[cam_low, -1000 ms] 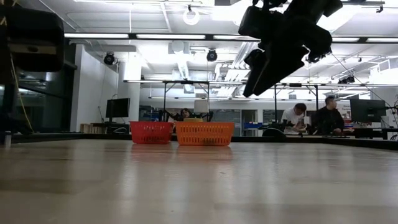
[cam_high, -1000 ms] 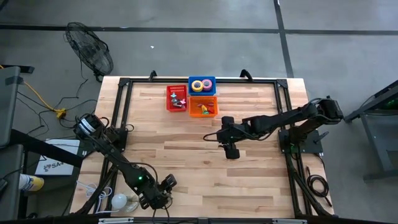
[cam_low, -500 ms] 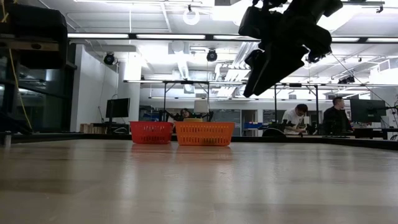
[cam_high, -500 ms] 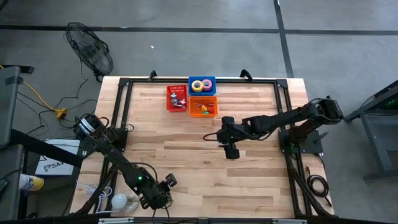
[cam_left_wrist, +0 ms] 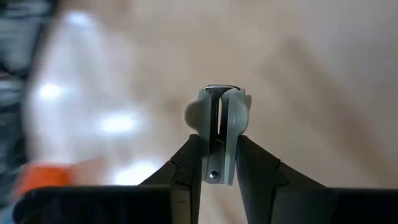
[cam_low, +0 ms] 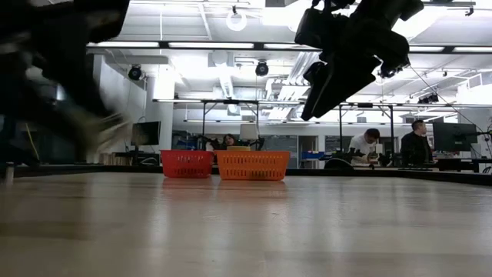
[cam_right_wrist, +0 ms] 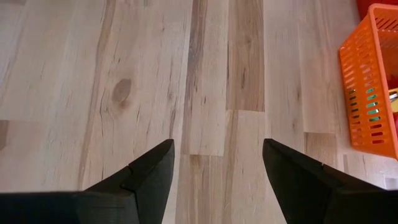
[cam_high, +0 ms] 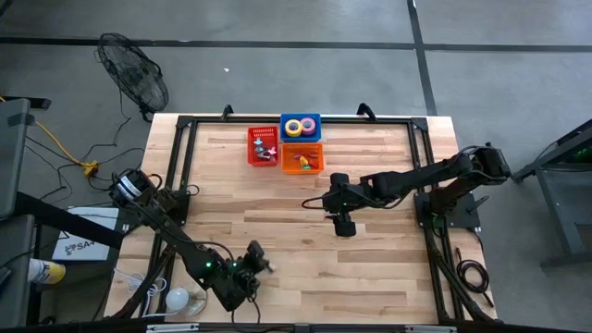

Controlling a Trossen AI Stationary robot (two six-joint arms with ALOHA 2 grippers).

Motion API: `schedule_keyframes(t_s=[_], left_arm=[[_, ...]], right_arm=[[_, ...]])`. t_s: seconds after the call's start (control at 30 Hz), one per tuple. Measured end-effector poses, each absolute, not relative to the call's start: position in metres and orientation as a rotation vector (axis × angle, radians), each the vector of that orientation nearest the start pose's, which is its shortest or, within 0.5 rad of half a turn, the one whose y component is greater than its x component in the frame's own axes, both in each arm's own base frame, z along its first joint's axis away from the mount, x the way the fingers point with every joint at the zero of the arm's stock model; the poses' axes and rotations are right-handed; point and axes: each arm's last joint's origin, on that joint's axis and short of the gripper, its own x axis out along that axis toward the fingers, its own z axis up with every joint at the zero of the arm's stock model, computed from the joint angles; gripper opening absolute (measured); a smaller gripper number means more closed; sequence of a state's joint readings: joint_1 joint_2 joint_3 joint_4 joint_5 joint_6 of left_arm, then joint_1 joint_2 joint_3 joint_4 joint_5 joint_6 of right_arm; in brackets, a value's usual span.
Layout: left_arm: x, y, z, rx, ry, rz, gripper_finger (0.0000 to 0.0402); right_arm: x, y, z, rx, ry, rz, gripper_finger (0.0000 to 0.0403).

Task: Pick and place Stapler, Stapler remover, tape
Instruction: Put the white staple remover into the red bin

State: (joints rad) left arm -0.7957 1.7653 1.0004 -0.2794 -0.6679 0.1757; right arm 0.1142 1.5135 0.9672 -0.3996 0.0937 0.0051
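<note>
My left gripper [cam_high: 262, 263] hangs over the table's near left part, shut on a pale grey staple remover [cam_left_wrist: 217, 118]. In the low view this arm [cam_low: 69, 77] is only a dark blur. My right gripper [cam_high: 344, 228] stands open over the middle of the table, nothing between its fingers [cam_right_wrist: 149, 168]. Two tape rolls [cam_high: 301, 126] lie in a blue basket [cam_high: 316, 118] at the far edge. I cannot pick out a stapler. My left gripper pinches the staple remover between its two fingers, one on each outer side [cam_left_wrist: 198, 149], behind the two wings and ahead of the riveted end [cam_left_wrist: 214, 176]. The fingers lie along it, and the wings and front end stick out past the fingertips. It looks clear of the table.
A red basket [cam_high: 263, 146] and an orange basket [cam_high: 302, 158] with small items stand next to the blue one at the far middle. A black frame [cam_high: 178, 166] runs along the table's sides. Bare wood lies between the two grippers.
My left gripper has swung about at the wrist, toward the table's right and far side, carrying the staple remover with it; in the low view the arm now sweeps in as a blur at the left. My right arm has kept still.
</note>
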Motion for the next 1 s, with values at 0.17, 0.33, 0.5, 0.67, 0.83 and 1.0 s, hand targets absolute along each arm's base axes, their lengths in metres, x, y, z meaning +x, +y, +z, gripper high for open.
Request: schedule_keyframes(t_s=[0.17, 0.33, 0.5, 0.67, 0.83, 1.0], left_arm=[[0.256, -0.213, 0.162, 0.927, 0.718, 0.083, 0.0069], [0.272, -0.187, 0.166, 0.971, 0.706, 0.329, 0.0069], [0.293, -0.148, 0.171, 0.981, 0.751, 0.513, 0.0069], [0.312, -0.100, 0.174, 0.921, 0.823, 0.652, 0.0069], [0.322, -0.053, 0.179, 0.823, 0.867, 0.800, 0.0069], [0.325, -0.013, 0.186, 0.654, 0.855, 0.926, 0.0069]], right_arm=[[0.300, 0.032, 0.213, -0.077, 0.941, 0.007, 0.0236], [0.300, 0.031, 0.213, -0.082, 0.940, -0.003, 0.0236], [0.300, 0.031, 0.213, -0.098, 0.938, -0.030, 0.0236], [0.300, 0.030, 0.213, -0.109, 0.936, -0.047, 0.0236], [0.301, 0.029, 0.214, -0.138, 0.926, -0.056, 0.0236], [0.302, 0.027, 0.214, -0.170, 0.913, -0.116, 0.0236]])
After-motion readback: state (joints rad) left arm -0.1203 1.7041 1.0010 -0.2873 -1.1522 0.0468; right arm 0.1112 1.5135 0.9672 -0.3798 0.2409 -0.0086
